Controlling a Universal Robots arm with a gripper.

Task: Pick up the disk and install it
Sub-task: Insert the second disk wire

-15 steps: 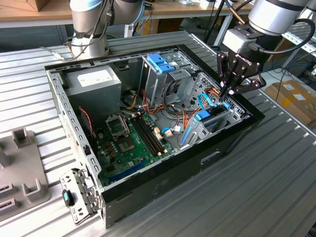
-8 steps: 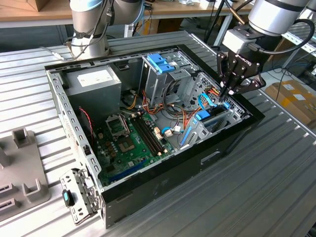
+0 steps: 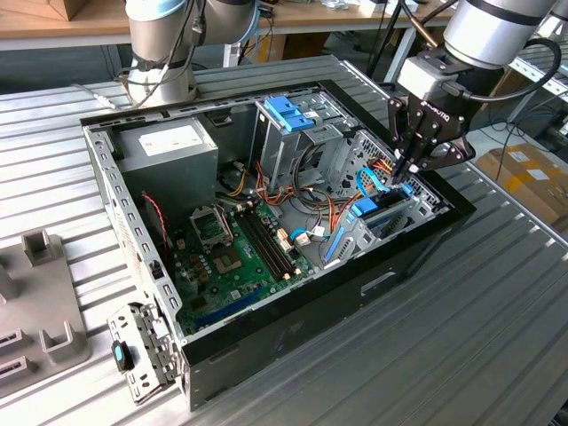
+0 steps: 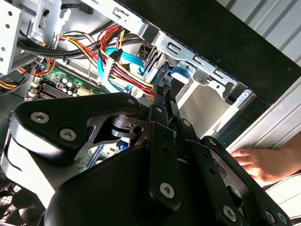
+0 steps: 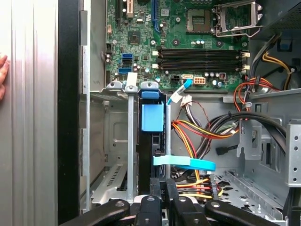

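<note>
Disk point(image 5: 152, 117): stands on edge in a slot of the metal drive bay point(image 5: 110, 141) at the end of the open computer case point(image 3: 417, 253) toward the exterior view's right; shows a light blue rail and tab on top of a dark body, label face hidden. Gripper point(image 5: 164, 187): hangs directly over that slot, fingers point(image 5: 157, 188) drawn nearly together with a small gap between them, tips at the disk's near edge; cannot confirm actual contact. Around the slot: blue flat cable point(image 5: 186, 163) crosses just beside the disk and close to the fingertips; bundle of red, yellow and orange wires point(image 5: 197, 129) runs alongside, between the bay and a neighbouring metal cage point(image 5: 263, 141). Inside the case: green motherboard point(image 3: 235, 257) lying flat on the floor, carrying an open processor socket point(image 5: 235, 16) and rows of black memory slots point(image 5: 202, 54); grey power supply box point(image 3: 169, 146) in the far corner with a white sticker point(image 3: 173, 138), print too small to make out; blue bracket point(image 3: 288, 111) perched on the tall cage in the middle. White lettering on the gripper body, not legible enough to report. Outside the case: ribbed metal table point(image 3: 497, 337) underneath; a person's hand point(image 4: 254, 162) resting on the table just beside the case wall nearest the bay; grey fixture point(image 3: 35, 302) well apart at the exterior view's left.
</note>
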